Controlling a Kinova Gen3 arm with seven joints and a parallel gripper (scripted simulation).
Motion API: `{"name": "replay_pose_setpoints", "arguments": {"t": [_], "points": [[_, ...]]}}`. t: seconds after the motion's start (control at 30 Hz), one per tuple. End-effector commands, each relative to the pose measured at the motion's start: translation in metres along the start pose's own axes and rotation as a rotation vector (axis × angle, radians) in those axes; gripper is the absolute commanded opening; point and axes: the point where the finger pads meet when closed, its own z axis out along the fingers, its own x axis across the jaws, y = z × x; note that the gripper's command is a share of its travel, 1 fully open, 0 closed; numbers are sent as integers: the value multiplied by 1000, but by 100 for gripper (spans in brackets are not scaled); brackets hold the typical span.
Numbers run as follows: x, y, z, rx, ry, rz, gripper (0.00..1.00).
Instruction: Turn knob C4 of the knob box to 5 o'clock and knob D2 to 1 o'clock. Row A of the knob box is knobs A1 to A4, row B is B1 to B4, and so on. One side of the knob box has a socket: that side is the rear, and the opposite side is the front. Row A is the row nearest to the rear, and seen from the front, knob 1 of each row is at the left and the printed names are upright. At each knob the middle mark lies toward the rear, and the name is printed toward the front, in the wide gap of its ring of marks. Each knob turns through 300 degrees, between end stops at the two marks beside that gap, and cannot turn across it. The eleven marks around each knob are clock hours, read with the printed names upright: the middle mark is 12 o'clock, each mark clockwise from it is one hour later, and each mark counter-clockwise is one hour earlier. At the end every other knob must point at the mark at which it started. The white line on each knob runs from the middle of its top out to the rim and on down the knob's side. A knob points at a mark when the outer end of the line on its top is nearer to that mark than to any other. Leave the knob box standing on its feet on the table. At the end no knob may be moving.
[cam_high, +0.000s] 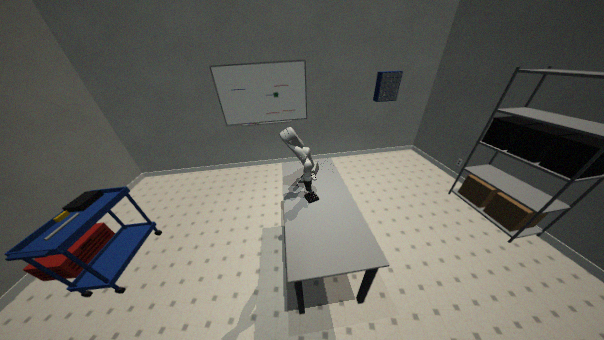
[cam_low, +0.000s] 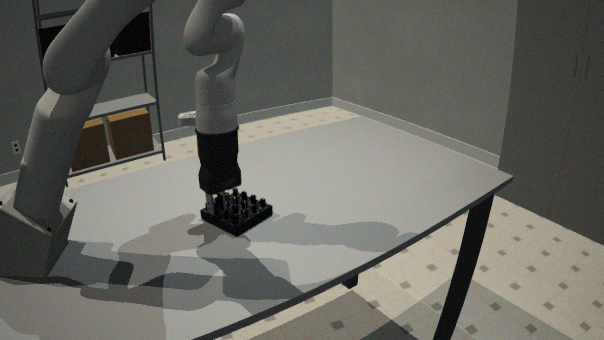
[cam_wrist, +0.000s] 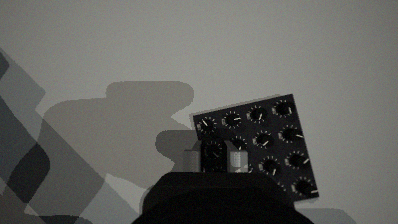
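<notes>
Fingers of the gripper (cam_wrist: 214, 159) stand part-way apart either side of one knob (cam_wrist: 213, 150) on the knob box (cam_wrist: 260, 145), low and right of centre in the wrist view; whether they actually pinch it, I cannot tell. Box sits on the table (cam_low: 350, 165).

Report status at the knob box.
Gripper down over box, fingers straddling one knob, grip not confirmed. Box flat on table. Nothing in the way.
</notes>
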Motion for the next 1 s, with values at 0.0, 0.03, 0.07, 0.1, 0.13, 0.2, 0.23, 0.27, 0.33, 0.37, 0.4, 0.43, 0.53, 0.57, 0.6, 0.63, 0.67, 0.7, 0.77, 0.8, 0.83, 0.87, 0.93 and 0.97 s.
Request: {"name": "replay_pose_setpoints", "arguments": {"t": [0.0,0.03,0.07,0.1,0.13,0.2,0.23,0.27,0.33,0.37,0.4,0.43,0.53,0.57,0.6,0.63,0.67,0.7,0.77,0.8,0.83,0.87,0.93,0.97], "points": [[0,0,0,0,1,0,46],[0,0,0,0,1,0,46],[0,0,0,0,1,0,46],[0,0,0,0,1,0,46],[0,0,0,0,1,0,46],[0,0,0,0,1,0,30],[0,0,0,0,1,0,30],[0,0,0,0,1,0,30],[0,0,0,0,1,0,30],[0,0,0,0,1,0,30],[0,0,0,0,1,0,30],[0,0,0,0,1,0,30],[0,0,0,0,1,0,30],[0,0,0,0,1,0,30],[0,0,0,0,1,0,30],[0,0,0,0,1,0,30],[0,0,0,0,1,0,30],[0,0,0,0,1,0,30],[0,0,0,0,1,0,30],[0,0,0,0,1,0,30],[0,0,0,0,1,0,30],[0,0,0,0,1,0,30],[0,0,0,0,1,0,30],[0,0,0,0,1,0,30]]}}
